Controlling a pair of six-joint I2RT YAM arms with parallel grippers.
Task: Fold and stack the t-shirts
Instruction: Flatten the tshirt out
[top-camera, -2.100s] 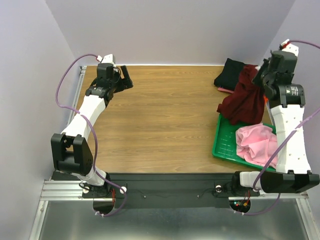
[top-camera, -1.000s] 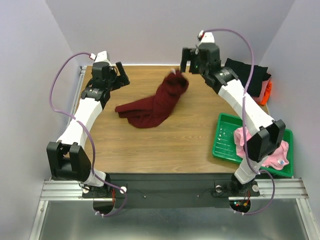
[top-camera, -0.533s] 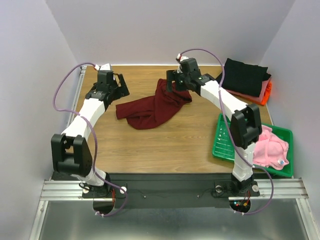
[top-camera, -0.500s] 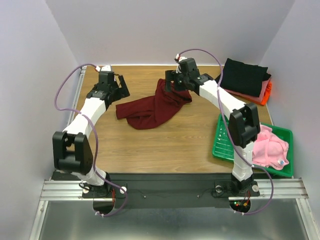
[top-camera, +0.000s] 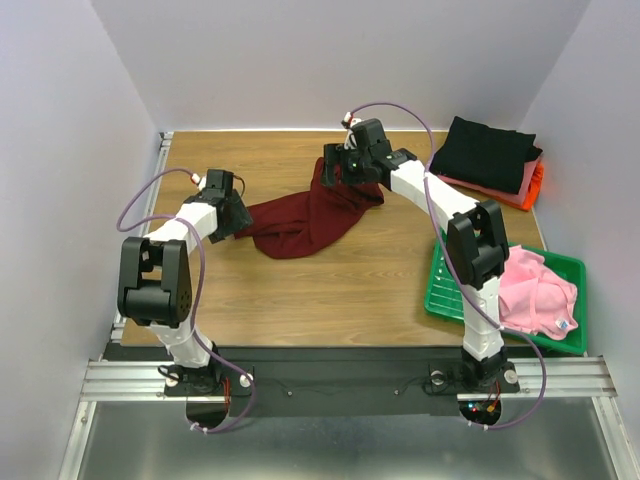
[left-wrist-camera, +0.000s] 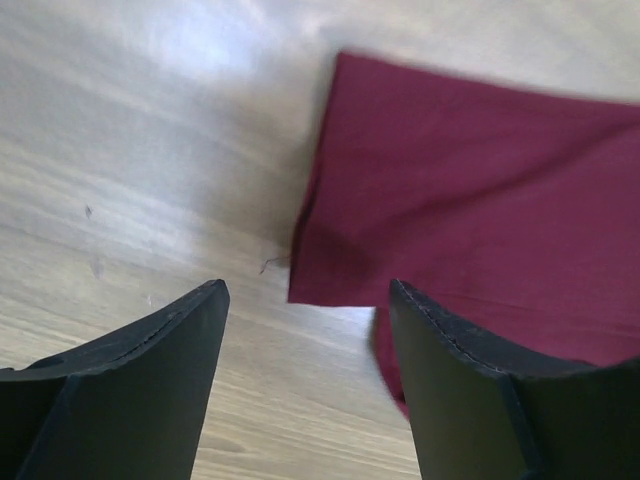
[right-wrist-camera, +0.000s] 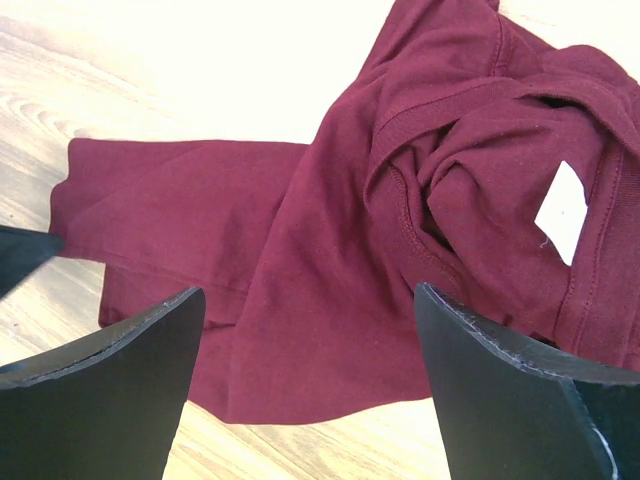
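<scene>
Maroon t-shirt (top-camera: 300, 220) lies under spread left end effector (left-wrist-camera: 305, 290) and right end effector (right-wrist-camera: 310, 292).

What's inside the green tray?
A crumpled pink tee fills most of the tray; the floor at its left end is bare. Whatever lies under the tee is covered.

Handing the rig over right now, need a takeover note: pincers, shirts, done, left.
Left pincer: open, at the maroon t-shirt's left corner, holding nothing.
Right pincer: open, above its collar end.
Maroon t-shirt lies crumpled on the table; pink t-shirt bunched in the green tray.
Done: black t-shirt folded, stacked on salmon and orange ones, far right corner.
Left: fold maroon and pink, stack both.
</scene>
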